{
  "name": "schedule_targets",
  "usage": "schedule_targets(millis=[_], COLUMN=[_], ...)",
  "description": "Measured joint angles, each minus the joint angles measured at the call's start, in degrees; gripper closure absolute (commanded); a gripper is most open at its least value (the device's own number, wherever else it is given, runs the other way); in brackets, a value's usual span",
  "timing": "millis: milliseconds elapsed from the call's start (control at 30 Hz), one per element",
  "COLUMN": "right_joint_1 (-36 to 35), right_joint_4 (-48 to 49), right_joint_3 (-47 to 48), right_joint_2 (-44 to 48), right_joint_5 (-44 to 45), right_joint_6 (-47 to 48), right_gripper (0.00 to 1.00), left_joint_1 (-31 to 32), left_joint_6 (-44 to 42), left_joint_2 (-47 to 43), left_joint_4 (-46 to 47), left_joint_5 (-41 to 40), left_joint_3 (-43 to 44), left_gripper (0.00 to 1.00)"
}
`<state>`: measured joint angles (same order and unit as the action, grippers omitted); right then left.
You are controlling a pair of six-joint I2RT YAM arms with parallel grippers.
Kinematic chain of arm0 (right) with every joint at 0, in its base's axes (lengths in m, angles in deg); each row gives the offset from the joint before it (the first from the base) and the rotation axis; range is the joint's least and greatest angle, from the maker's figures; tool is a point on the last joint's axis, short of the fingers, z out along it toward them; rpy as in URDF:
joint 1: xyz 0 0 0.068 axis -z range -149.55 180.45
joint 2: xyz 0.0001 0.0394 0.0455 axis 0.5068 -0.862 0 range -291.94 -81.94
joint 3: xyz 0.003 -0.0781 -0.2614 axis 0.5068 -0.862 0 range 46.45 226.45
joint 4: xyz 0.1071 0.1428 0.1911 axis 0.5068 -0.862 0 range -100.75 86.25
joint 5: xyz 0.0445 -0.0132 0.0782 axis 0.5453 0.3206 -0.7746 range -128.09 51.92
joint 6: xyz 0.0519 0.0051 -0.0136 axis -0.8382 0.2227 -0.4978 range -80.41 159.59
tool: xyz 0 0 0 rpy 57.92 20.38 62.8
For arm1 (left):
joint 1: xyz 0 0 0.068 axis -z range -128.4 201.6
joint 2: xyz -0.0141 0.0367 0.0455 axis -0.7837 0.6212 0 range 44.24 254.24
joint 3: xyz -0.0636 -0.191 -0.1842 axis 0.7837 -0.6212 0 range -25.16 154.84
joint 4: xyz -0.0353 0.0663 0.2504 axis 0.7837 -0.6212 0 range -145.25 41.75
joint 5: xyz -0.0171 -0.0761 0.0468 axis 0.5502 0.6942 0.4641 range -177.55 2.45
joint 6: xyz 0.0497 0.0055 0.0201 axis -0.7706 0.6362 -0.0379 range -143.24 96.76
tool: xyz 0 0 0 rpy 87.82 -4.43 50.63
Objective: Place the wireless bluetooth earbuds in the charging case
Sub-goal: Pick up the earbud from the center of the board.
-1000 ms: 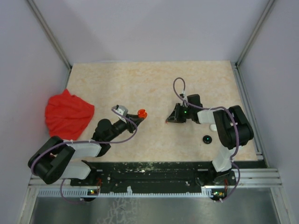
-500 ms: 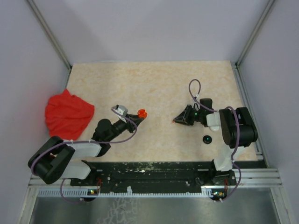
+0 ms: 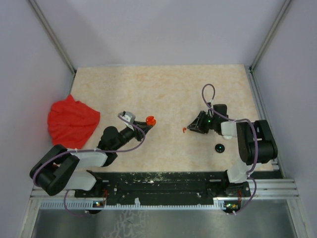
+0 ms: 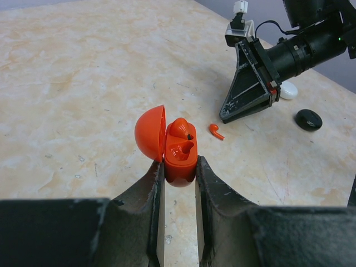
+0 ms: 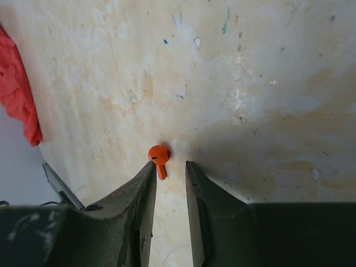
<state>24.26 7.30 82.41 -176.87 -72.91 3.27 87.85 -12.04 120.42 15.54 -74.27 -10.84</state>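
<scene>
left gripper [image 4: 177,167]: clamped on open case [image 4: 179,153], one slot empty | right gripper [image 5: 169,167]: jaws slightly apart, holding nothing | earbud [image 5: 159,154]: flat on table [image 5: 250,83] just at right tips | risk: tips closing off-centre may flick earbud away

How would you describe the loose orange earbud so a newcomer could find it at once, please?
On the beige marbled table, look right of centre, just off the tips of the right gripper. The tiny orange comma-shaped earbud lies bare there, unlike its twin seated in the open orange charging case in the left gripper.
</scene>
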Motion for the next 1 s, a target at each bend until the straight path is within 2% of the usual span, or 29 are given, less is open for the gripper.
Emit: schedule_targets(millis=[267,533,767,1000], right_joint_1=[-1.7,-13.1,-21.7,-26.6], right_joint_4=[-12.5,-25.1,-31.9,-36.3], right_joint_3=[1.8,11.9,21.2,25.9], right_joint_2=[6.9,10.1,4.9,-2.8], right_joint_5=[10.2,26.6,37.1,44.1], right_joint_6=[5.2,9.2,9.9,8.9], right_gripper=[0.65,0.63,0.63,0.64], left_joint_1=[0.0,0.0,0.0,0.0], left_joint_6=[-0.1,-0.1,-0.7,-1.0], left_joint_2=[-0.1,-0.1,-0.1,-0.1], left_joint_4=[0.0,0.0,-0.8,-2.3], left_joint_5=[-0.3,-0.4,-1.3,-2.4], left_joint_3=[0.0,0.0,0.0,0.0], left_gripper=[0.99,0.99,0.99,0.99])
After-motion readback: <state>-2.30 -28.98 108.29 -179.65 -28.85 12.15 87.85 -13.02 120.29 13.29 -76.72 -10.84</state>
